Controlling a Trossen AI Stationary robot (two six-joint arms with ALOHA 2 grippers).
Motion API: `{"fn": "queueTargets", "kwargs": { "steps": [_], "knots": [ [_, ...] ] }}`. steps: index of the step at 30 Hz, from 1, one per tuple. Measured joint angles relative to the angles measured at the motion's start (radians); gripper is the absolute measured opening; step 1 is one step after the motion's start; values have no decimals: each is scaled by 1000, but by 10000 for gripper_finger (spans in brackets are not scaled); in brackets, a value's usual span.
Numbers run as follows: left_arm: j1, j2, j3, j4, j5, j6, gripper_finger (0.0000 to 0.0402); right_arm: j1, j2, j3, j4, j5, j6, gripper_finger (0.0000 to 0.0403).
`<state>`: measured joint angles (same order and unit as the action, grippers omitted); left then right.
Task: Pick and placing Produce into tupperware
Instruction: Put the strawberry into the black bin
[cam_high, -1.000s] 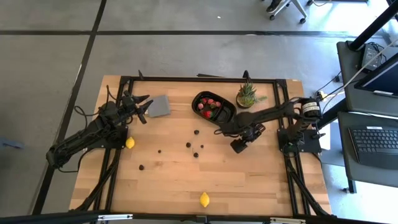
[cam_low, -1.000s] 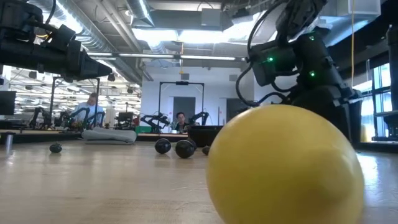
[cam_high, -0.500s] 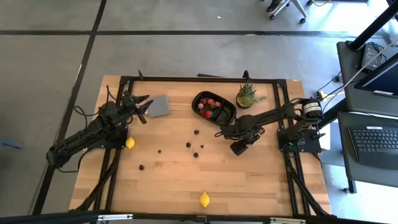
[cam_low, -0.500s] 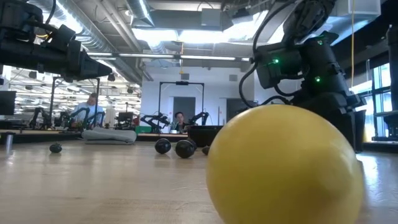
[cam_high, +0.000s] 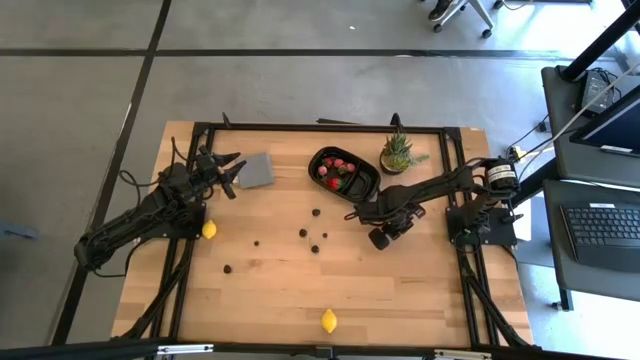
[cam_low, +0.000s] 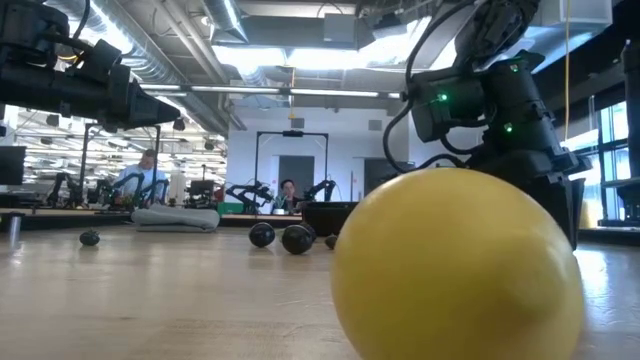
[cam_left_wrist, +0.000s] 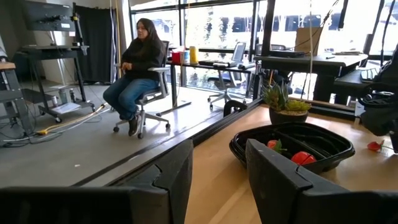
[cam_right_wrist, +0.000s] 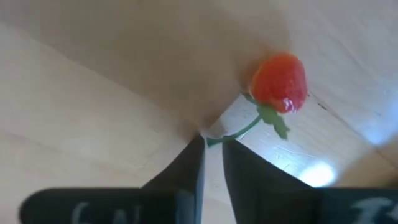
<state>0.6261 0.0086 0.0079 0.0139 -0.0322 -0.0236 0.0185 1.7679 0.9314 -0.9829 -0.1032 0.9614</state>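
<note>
A small red strawberry (cam_right_wrist: 280, 84) with a thin green stem lies on the wooden table, right of the table's middle. My right gripper (cam_right_wrist: 212, 152) points down over it, its fingertips nearly together at the stem's free end; in the high view this gripper (cam_high: 380, 238) covers the berry. The black oval tupperware (cam_high: 343, 172) at the far middle holds red pieces. Two lemons (cam_high: 209, 229) (cam_high: 328, 320) and several dark berries (cam_high: 303, 233) lie on the table. My left gripper (cam_left_wrist: 217, 174) waits open at the far left, above the table. My right gripper has the free end of the strawberry's green stem (cam_right_wrist: 217, 140) between its two fingertips (cam_right_wrist: 198, 155). The fingers come from above, pointing down at the table. The red berry itself lies on the wood beyond the fingertips, with the stem curving back from it.
A flat grey square piece (cam_high: 257, 170) lies at the far left beside my left gripper. A spiky green potted plant (cam_high: 398, 153) stands just right of the tupperware. In the low view the near lemon (cam_low: 455, 265) hides only the lower part of the right arm. A seated person (cam_left_wrist: 137, 68) shows beyond the table.
My right arm has come lower over the spot right of the dark berries. Nothing else on the table has moved.
</note>
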Motion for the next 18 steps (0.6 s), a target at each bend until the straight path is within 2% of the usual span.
{"fn": "queueTargets", "kwargs": {
  "steps": [9, 18],
  "knots": [
    [0, 0, 0, 0, 0, 0, 140, 0, 1, -1, -5, 12, 29, 9],
    [0, 0, 0, 0, 0, 0, 140, 0, 1, -1, -16, 49, -15, 4]
  ]
}}
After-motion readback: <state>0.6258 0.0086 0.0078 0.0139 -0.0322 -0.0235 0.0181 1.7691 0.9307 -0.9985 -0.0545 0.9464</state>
